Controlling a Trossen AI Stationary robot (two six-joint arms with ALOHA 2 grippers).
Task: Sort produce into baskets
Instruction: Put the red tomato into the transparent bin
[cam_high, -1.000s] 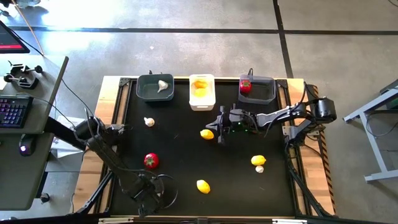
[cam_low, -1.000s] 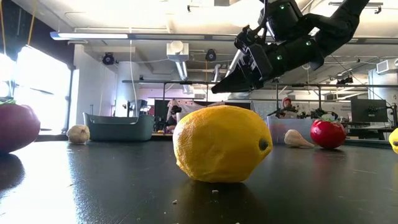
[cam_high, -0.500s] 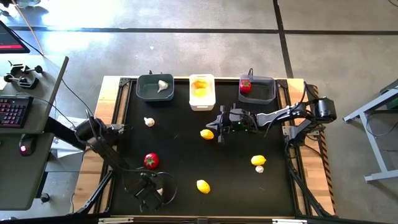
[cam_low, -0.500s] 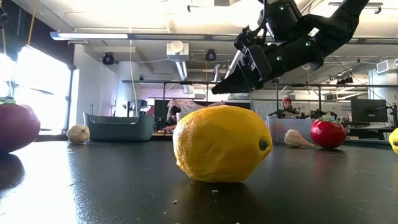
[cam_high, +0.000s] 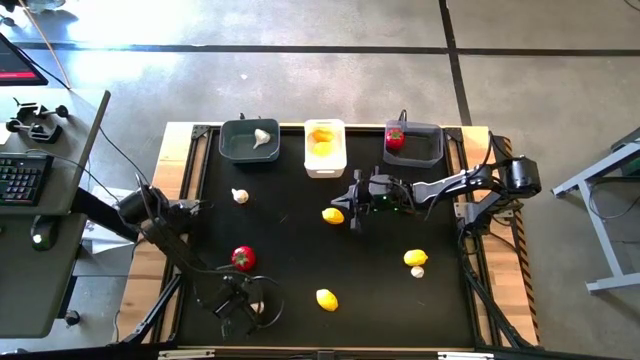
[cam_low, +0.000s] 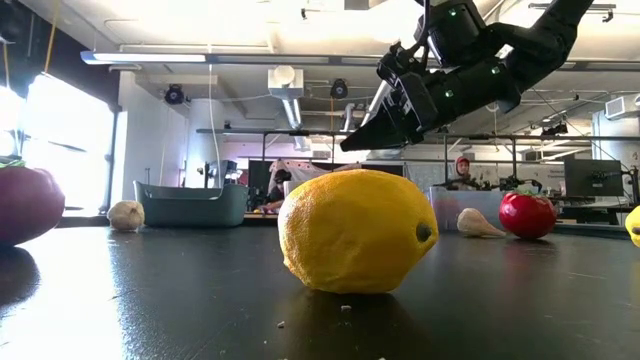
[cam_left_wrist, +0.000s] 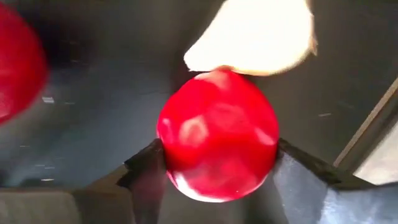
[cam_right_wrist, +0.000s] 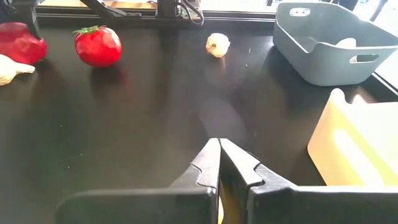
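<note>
The left gripper, at the table's near edge, has its fingers on either side of a red tomato; whether they grip it cannot be told. Mid-table, the right gripper hangs pressed together just beside a lemon, near the white basket.

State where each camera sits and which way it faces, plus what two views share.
High view: above the table, facing straight down; both arms, left tool, right tool.
Low view: tabletop height, facing level past a lemon into the room; right tool overhead.
Left wrist view: on left wrist, facing a red piece; left tool flanks it.
Right wrist view: on right wrist, facing a grey basket; shut right tool.
Shared: high and right wrist views show that basket.
</note>
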